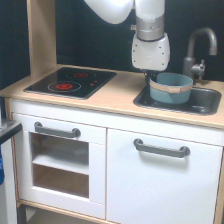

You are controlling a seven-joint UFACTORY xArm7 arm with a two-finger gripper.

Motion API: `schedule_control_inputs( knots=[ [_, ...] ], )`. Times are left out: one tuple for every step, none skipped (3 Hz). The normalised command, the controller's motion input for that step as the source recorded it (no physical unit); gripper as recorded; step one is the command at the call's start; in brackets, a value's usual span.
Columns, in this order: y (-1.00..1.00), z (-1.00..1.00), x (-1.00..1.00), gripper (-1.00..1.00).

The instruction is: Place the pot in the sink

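The light-blue pot [171,88] with its tan band stands upright in the left part of the dark grey sink [207,102], with its base below the sink's rim. The curved grey faucet [199,50] rises behind the sink on the exterior view's right. My gripper [149,76] hangs straight down from the white wrist, just behind the pot's left rim. Only a short dark piece of it shows between the wrist and the pot. The fingers are too dark and too hidden to tell whether they are open or shut on the rim.
A black stovetop [71,82] with red rings lies on the wooden counter [117,95] at the exterior view's left. A wooden side post [41,35] stands at the back left. White cupboard doors with grey handles [161,148] are below.
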Motion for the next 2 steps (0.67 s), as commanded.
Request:
schedule_control_inputs(
  knots=[
    [0.13,-0.37,0.10,-0.38],
    [0.10,-0.25,0.05,0.16]
  ],
)
